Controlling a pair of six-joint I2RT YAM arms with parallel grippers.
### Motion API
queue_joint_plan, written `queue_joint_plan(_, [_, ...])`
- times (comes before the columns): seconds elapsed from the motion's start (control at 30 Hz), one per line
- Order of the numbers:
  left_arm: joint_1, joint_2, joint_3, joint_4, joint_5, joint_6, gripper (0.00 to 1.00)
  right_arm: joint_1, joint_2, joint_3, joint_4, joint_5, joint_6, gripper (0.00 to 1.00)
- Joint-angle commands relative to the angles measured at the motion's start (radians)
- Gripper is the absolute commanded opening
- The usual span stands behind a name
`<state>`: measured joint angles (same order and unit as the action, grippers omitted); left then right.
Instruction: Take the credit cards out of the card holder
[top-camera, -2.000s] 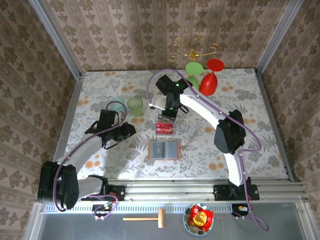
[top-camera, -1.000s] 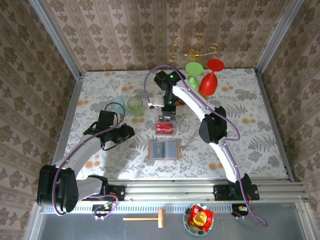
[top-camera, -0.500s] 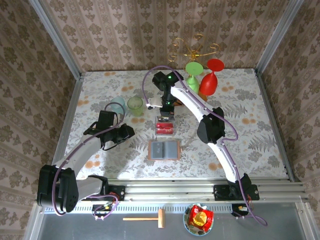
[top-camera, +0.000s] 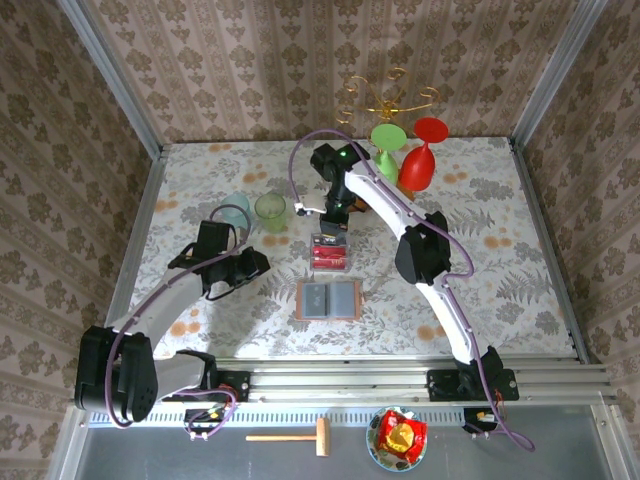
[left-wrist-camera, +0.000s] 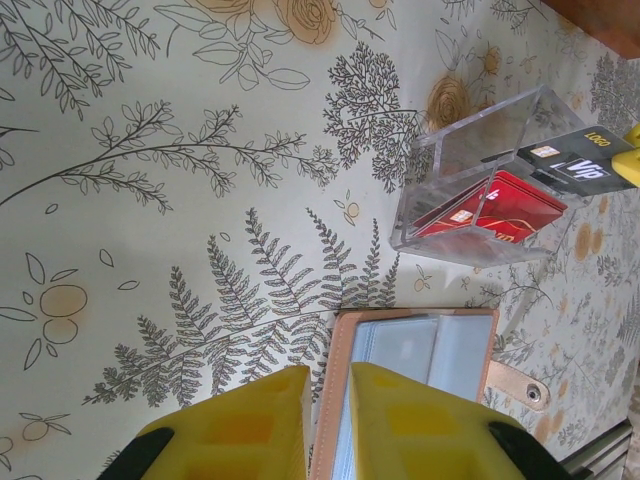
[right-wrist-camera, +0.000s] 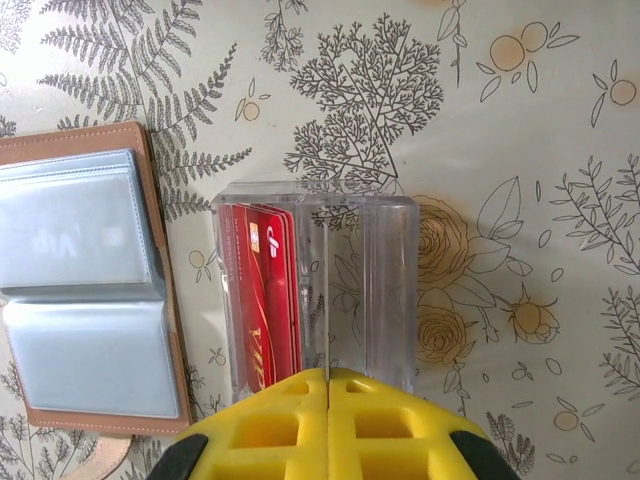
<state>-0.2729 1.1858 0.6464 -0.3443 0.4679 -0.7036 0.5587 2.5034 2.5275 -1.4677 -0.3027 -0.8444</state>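
Since two seconds ago, your right arm's elbow has swung inward while the right gripper stayed over the clear box. Its fingers pinch a dark card edge-down. Red credit cards already stand inside. Lower it straight, clear of the walls, before letting go. Your left gripper, slightly parted and empty, waits near the open card holder, which lies flat on the table just nearer you than the box.

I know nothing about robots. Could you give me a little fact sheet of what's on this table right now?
card holder: open flat on the table, lining up
red cards: standing in a clear box beside the card holder
right gripper: shut on a dark card marked VIP, at the clear box
left gripper: slightly open, holding nothing, near the card holder
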Motion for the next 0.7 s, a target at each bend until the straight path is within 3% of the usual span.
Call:
queue_joint_plan(0.0, [0.006, 0.013, 0.01, 0.016, 0.015, -0.011, 0.18, -0.01, 0.025, -0.029, 0.009, -0.062, 0.027, 0.0])
queue_joint_plan(0.1, [0.005, 0.017, 0.012, 0.021, 0.017, -0.013, 0.18, -0.015, 0.026, -0.053, 0.031, -0.072, 0.038, 0.02])
queue_joint_plan(0.33, [0.006, 0.018, 0.003, 0.026, 0.015, -0.019, 0.18, -0.019, 0.025, -0.061, 0.067, -0.023, 0.063, 0.19])
queue_joint_plan(0.67, [-0.013, 0.005, -0.004, 0.052, 0.022, -0.03, 0.18, -0.014, -0.09, -0.066, 0.113, -0.002, 0.114, 0.26])
